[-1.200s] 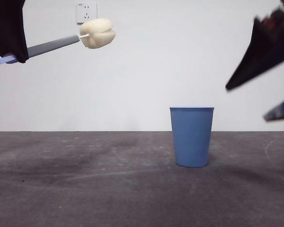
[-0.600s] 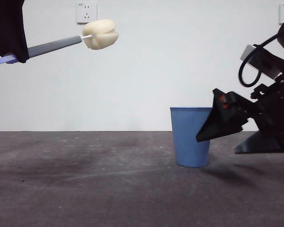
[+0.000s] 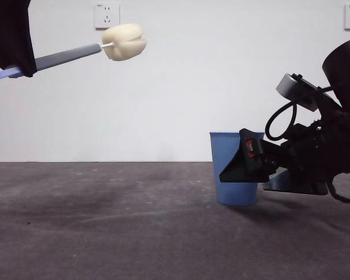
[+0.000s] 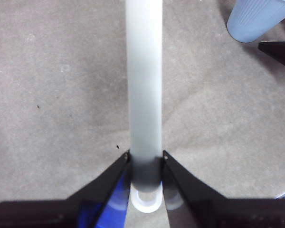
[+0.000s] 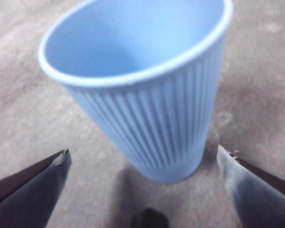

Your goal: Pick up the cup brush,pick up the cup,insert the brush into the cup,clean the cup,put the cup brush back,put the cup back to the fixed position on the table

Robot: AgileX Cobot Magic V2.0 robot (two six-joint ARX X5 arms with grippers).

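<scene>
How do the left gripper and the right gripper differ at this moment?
The left gripper is shut on the cup brush, high above the table; the right gripper is open and low, its jaws on either side of the cup. Both have black jaws.

The ribbed blue cup (image 3: pixel 233 175) is stood upright on the grey counter (image 3: pixel 105 233); the grey-handled, cream-headed cup brush (image 3: pixel 76 53) is held aloft, nearly level.
</scene>
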